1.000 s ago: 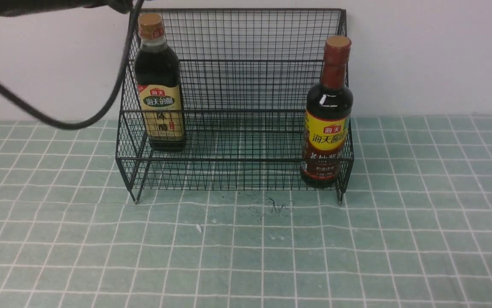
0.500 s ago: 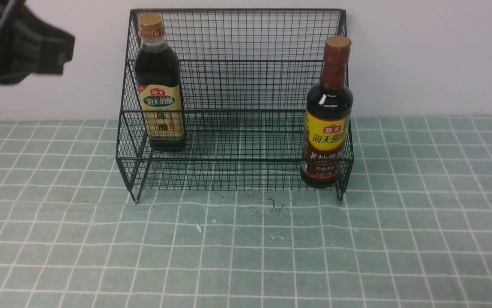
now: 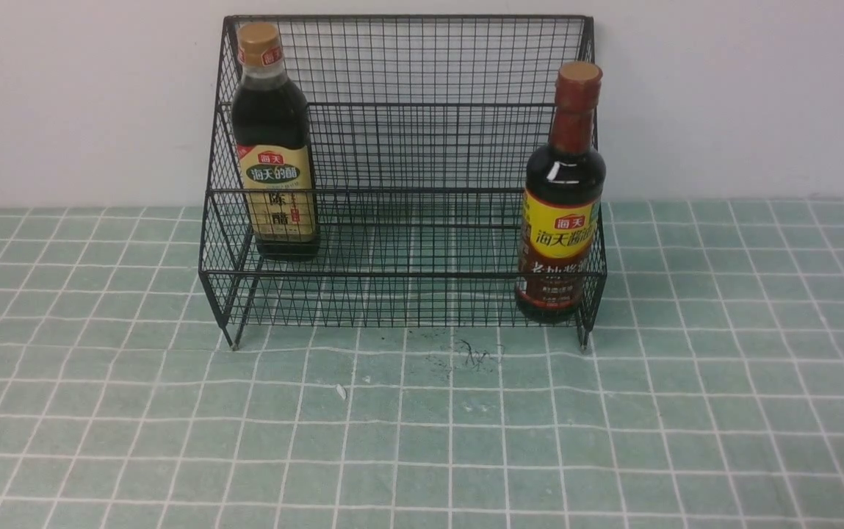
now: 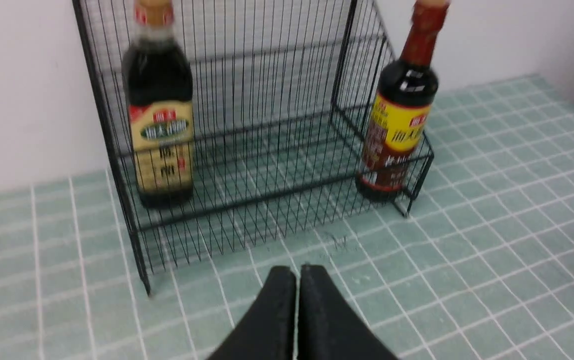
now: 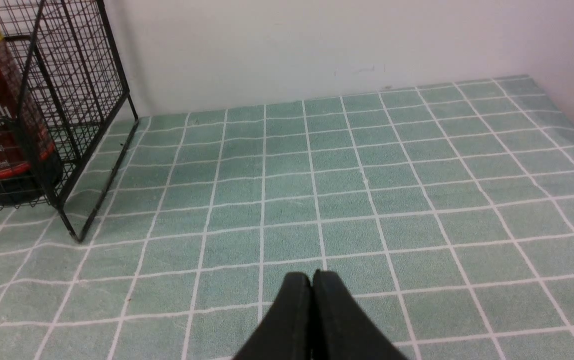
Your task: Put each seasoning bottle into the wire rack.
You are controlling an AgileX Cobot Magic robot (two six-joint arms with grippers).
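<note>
On the rack's (image 3: pixel 407 169) upper tier stands the gold-cap bottle (image 3: pixel 275 147); the red-neck bottle (image 3: pixel 563 198) stands low at the right, both upright, suggesting placement is complete. Left gripper (image 4: pixel 296 280) and right gripper (image 5: pixel 311 287) are closed, empty. Left arm has withdrawn from above the rack.

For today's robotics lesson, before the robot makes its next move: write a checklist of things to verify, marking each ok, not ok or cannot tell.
1. Gold-cap bottle upright on the wire rack's upper tier: ok.
2. Red-neck bottle upright in the lower tier: ok.
3. Left gripper shut, empty: ok.
4. Right gripper shut, empty: ok.
5. Both grippers apart from the rack: ok.
6. Bottle caps tight: cannot tell.
</note>
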